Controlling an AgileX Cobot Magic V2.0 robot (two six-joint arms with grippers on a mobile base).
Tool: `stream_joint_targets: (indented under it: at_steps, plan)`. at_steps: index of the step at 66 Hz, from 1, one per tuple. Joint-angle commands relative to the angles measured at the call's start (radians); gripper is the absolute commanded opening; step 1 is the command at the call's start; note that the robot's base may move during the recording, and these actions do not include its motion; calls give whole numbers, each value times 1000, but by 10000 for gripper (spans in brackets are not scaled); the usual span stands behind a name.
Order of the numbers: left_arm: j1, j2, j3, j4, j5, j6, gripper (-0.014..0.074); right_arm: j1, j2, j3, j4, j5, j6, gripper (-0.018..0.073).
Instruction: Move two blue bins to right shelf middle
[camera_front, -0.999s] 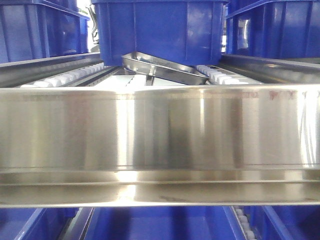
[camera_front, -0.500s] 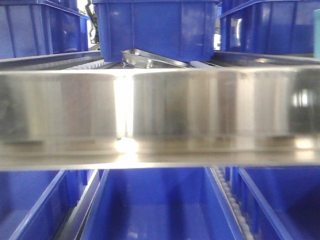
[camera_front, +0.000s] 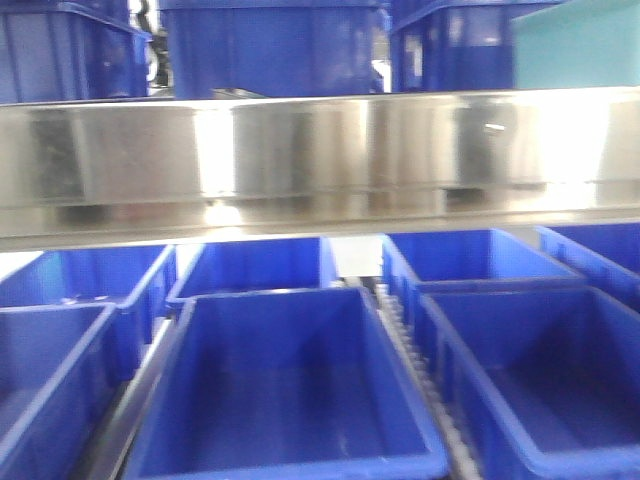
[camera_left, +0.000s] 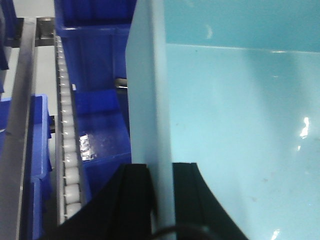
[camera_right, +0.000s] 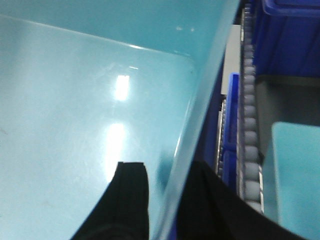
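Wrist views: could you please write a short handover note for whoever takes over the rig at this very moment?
Left gripper: shut on one wall of the light-blue bin.
Right gripper: shut on the opposite wall.
The bin hangs between both arms over rollers and dark-blue bins.
Done: bin gripped. Another light-blue piece shows to the right; whether it is a placed bin, I cannot tell.
Left: set this bin on the right shelf's middle, release, check the second.
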Motion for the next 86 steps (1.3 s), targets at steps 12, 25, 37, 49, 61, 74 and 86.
stream_joint_targets:
  at_steps: [12, 25, 37, 49, 61, 74, 86]
  plan:
    - [-16, -15, -16, -126, -43, -5, -111, 5, 9, -9, 26, -75, 5, -151]
    - [-16, -15, -16, -126, -43, -5, -111, 5, 9, -9, 26, -78, 5, -151]
    - [-16, -15, -16, -126, -43, -5, -111, 5, 9, -9, 26, -78, 5, -151]
    - [-16, -15, -16, -126, -43, -5, -111, 5, 9, -9, 26, -78, 5, -151]
    - [-16, -15, -16, -126, -43, -5, -111, 5, 9, -9, 26, -78, 5, -151]
    - [-16, -15, -16, -126, -43, -5, -111, 5, 9, -9, 26, -78, 5, -151]
    - [-16, -15, -16, -126, -43, -5, -111, 5, 9, -9, 26, -78, 5, -151]
